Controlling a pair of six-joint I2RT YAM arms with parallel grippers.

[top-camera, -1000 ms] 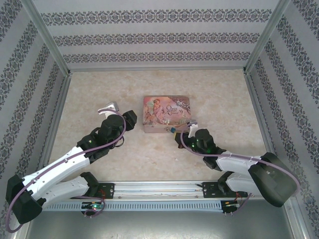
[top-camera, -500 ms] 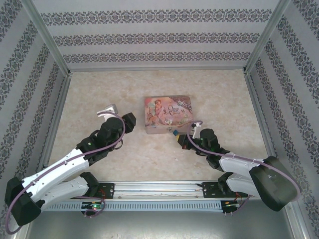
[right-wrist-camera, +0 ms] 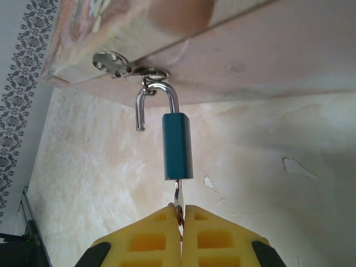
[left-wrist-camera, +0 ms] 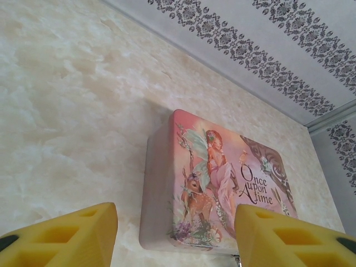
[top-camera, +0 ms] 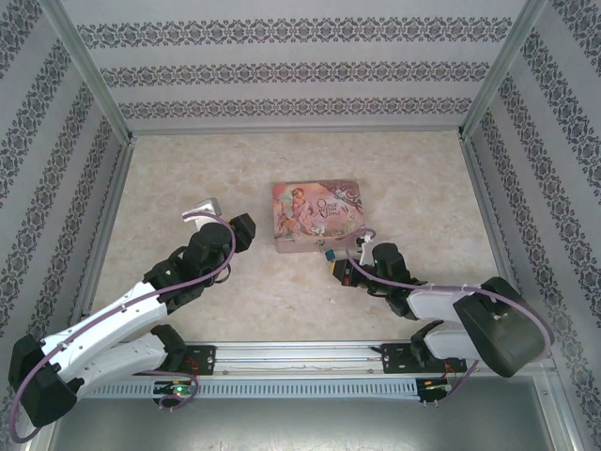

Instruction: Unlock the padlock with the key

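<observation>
Left gripper hovers with its jaws apart, nothing between them, facing the pink tin. The padlock hangs from the tin's latch, one leg of its shackle free. The key sits in the padlock's base, and the right gripper is pinched tight on it.

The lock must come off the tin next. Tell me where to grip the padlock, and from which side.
Grip the padlock across the long flat faces of its blue body, probably coming in from the side. Its bottom end is taken: the right pincer is shut on the key there. Its top is the thin shackle, open and hooked in the latch ring.
</observation>
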